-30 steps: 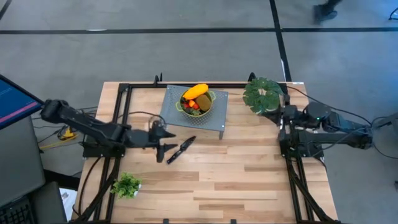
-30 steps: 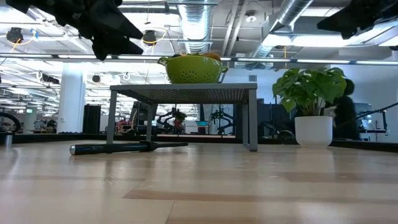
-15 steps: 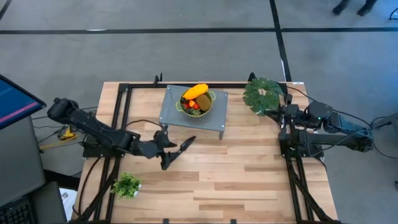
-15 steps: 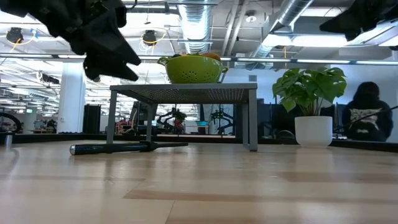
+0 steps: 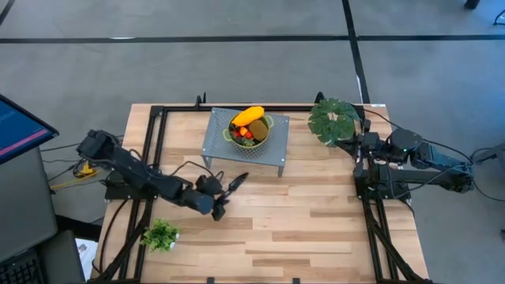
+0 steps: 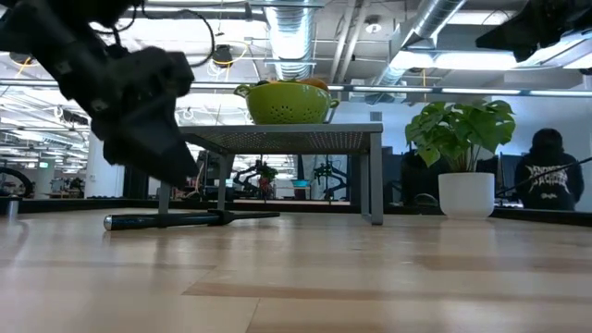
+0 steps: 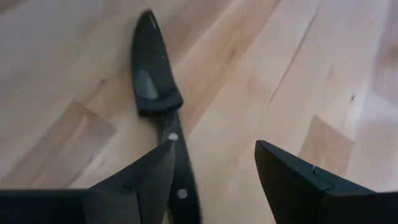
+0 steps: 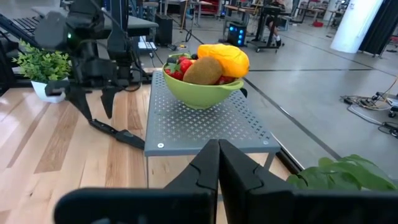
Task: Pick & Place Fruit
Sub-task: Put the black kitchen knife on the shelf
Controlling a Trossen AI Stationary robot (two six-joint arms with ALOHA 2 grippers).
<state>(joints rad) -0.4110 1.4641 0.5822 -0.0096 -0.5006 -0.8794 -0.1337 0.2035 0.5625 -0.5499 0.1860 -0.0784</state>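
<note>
A green colander bowl (image 5: 250, 131) stands on a grey perforated stand (image 5: 276, 146) at the table's far middle. It holds the fruit: a yellow-orange piece (image 8: 225, 58), a brown kiwi (image 8: 202, 71) and red strawberries (image 8: 181, 65). A black-handled knife (image 5: 235, 184) lies flat on the table in front of the stand. My left gripper (image 7: 214, 168) hangs open just above the knife's handle end (image 7: 178, 190), slanting down, clear of the table in the low view (image 6: 153, 139). My right gripper (image 8: 217, 163) is shut with nothing in it, held high at the table's right side (image 5: 360, 148).
A large potted plant (image 5: 332, 118) stands at the far right, next to my right arm. A small green plant (image 5: 160, 234) sits near the front left corner. Bare wood spreads across the table's near half. A person (image 6: 546, 180) sits in the room behind.
My left gripper has come down and moved toward the table's near edge, onto the knife's handle end, rolling its wrist as it went. It has stayed open. The knife and the bowl have not moved.
</note>
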